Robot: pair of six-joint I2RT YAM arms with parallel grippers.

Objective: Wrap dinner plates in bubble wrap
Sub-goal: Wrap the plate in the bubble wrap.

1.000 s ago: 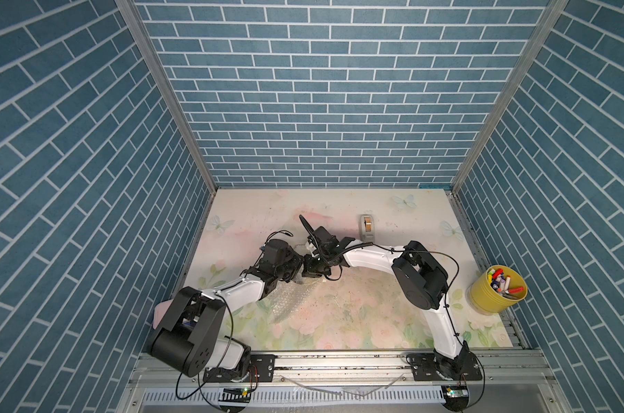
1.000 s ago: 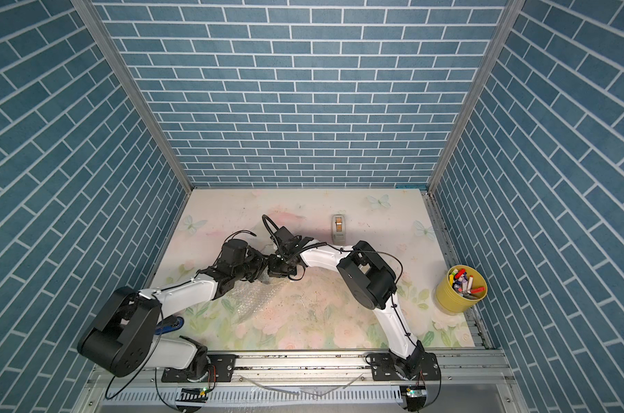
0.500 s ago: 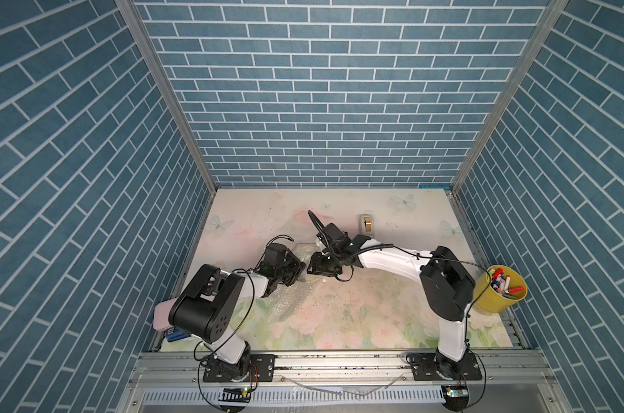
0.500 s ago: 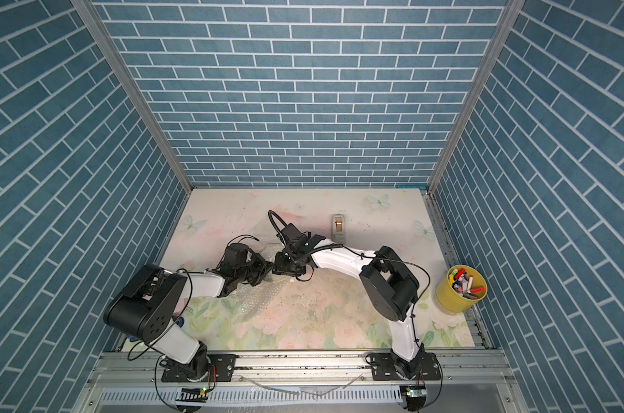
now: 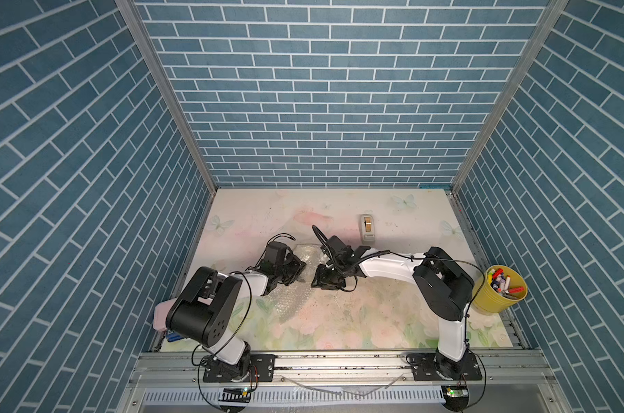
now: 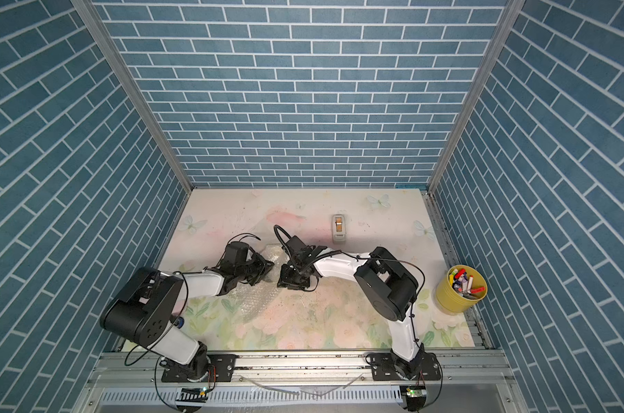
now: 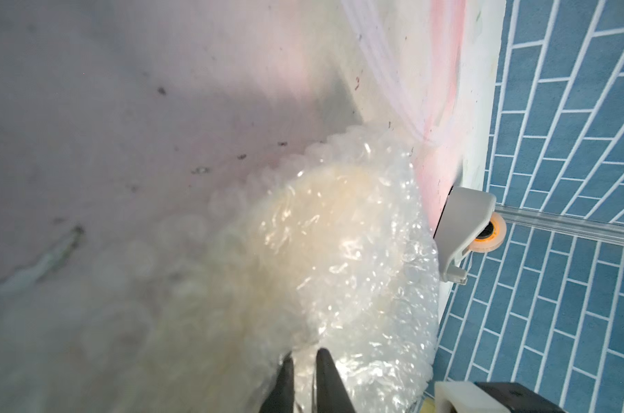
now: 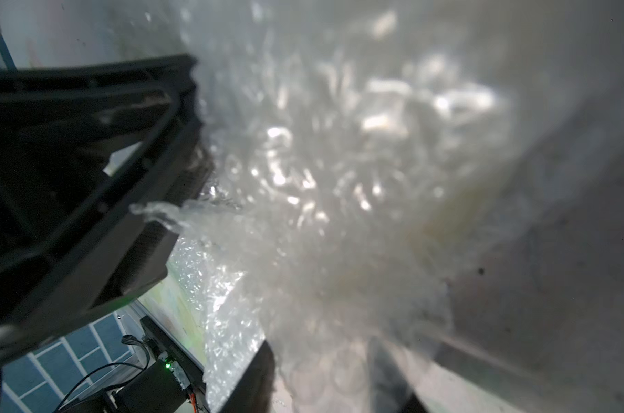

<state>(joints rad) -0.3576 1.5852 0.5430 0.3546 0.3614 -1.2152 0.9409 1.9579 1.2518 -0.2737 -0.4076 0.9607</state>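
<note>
The bubble wrap [image 5: 308, 255] lies bunched at mid-table between my two grippers, with a flat tail [image 6: 257, 300] trailing toward the front. The dinner plate [image 7: 339, 214] shows only as a cream-yellow round shape through the wrap in the left wrist view. My left gripper [image 5: 298, 271] [image 7: 305, 354] is at the bundle's left edge, its fingers nearly together on a fold of wrap. My right gripper [image 5: 319, 279] [image 8: 325, 357] is at the bundle's right edge. Its fingers are spread, with loose wrap [image 8: 339, 161] draped between and over them.
A grey tape dispenser [image 5: 367, 229] sits behind the grippers toward the back. A yellow bucket of markers [image 5: 500, 293] stands at the right edge. A pink object [image 5: 160, 314] lies by the left arm's base. Blue brick walls enclose three sides.
The right gripper has spread its fingers and drawn back to the right, off the left gripper. The left arm's elbow has swung toward the back right, while its gripper keeps hold of the wrap.
</note>
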